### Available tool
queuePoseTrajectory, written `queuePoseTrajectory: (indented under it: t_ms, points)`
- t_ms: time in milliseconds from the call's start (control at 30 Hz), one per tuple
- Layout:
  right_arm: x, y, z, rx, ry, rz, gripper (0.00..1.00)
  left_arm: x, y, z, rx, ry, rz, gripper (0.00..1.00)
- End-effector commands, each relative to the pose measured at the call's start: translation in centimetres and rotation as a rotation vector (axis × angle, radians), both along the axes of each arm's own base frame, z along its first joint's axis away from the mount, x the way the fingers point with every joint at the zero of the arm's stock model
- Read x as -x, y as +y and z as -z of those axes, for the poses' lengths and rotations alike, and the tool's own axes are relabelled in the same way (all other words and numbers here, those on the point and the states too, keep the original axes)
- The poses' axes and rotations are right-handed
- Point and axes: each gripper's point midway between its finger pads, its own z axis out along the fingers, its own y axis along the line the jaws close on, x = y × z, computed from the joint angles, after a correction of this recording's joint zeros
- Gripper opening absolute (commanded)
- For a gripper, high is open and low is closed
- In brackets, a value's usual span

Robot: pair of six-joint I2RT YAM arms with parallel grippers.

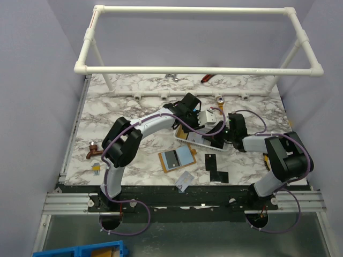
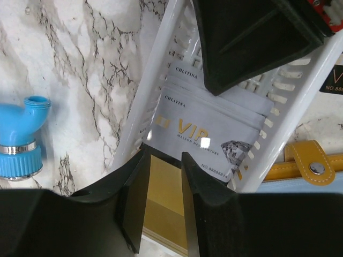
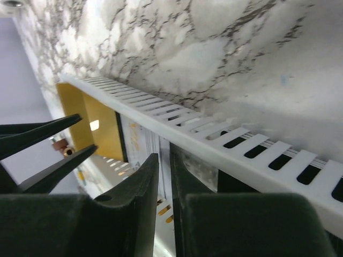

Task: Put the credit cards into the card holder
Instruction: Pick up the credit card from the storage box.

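**Cards in slotted basket, both tools at its rim**

A white plastic basket with slotted walls lies on the marble-veined tabletop. Thin silvery cards with gold lettering are stacked in it, and a smooth gold card lies at one end.

The left tool is held above the gold card. Its black jaws are parted and nothing is clamped between them.

The right tool is narrowed to a slit at the basket wall. A pale strip is seen in the slit, but a grip cannot be confirmed.

The card holder, orange and leather-like, lies unfolded just beside the basket. A black card, a second black card and a pale card lie flat near it.
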Motion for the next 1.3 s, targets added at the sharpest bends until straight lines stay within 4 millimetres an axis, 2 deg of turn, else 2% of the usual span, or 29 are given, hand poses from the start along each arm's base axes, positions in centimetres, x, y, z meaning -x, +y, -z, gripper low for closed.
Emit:
queuePoseTrajectory:
  t_ms: [0,233,400,567,633,800,867,1000,1033,1067,1100,1133,1233,1267]
  points:
    - [-0.1,1.8,-2.5,-0.129,-0.059,-0.057,0.17,-0.3,0.5,1.6,-0.057,-0.033,0.015,0.31]
    - [-0.1,2.8,-3.1,-0.199,-0.083,-0.097,0.17,-0.2,1.3,2.9,-0.094,-0.04,0.018,0.3]
    - [0.0,2.8,-1.9,-0.192,-0.06,-0.106,0.19,-0.1,1.4,2.5,-0.086,-0.042,0.017,0.3]
    - [-0.1,1.8,-0.7,-0.096,-0.032,-0.088,0.24,0.2,1.3,2.0,-0.068,-0.038,0.018,0.3]
    - [-0.3,1.3,-1.1,-0.062,-0.048,-0.066,0.2,0.3,1.2,1.7,-0.061,-0.038,0.018,0.3]
    - [-0.8,0.9,-2.9,-0.045,-0.1,-0.053,0.04,0.2,1.0,1.0,-0.047,-0.039,0.015,0.29]
    - [-0.9,1.1,-3.5,-0.056,-0.115,-0.063,0.01,0.2,1.0,0.7,-0.037,-0.028,0.012,0.29]
    - [-0.7,1.2,-3.7,-0.06,-0.117,-0.075,0.01,0.0,1.1,0.0,-0.015,0.002,-0.004,0.29]
    - [-0.7,1.1,-3.5,-0.044,-0.115,-0.074,0.02,0.0,1.2,-0.1,-0.013,0.005,-0.006,0.29]
    - [-0.7,0.8,-3.1,-0.023,-0.1,-0.067,0.09,0.0,1.3,-0.1,-0.013,0.005,-0.007,0.29]
    - [-0.5,0.5,-2.7,-0.005,-0.082,-0.063,0.23,-0.1,1.3,-0.1,-0.014,0.0,-0.006,0.29]
    - [-0.5,0.3,-2.5,0.007,-0.08,-0.058,0.32,-0.2,1.3,-0.1,-0.017,-0.007,-0.008,0.29]
    - [-0.5,0.0,-2.1,0.022,-0.081,-0.044,0.47,-0.6,1.5,0.5,-0.036,-0.018,-0.018,0.29]
    - [-0.5,0.0,-1.9,0.021,-0.076,-0.041,0.49,-0.8,1.6,0.7,-0.043,-0.023,-0.02,0.29]
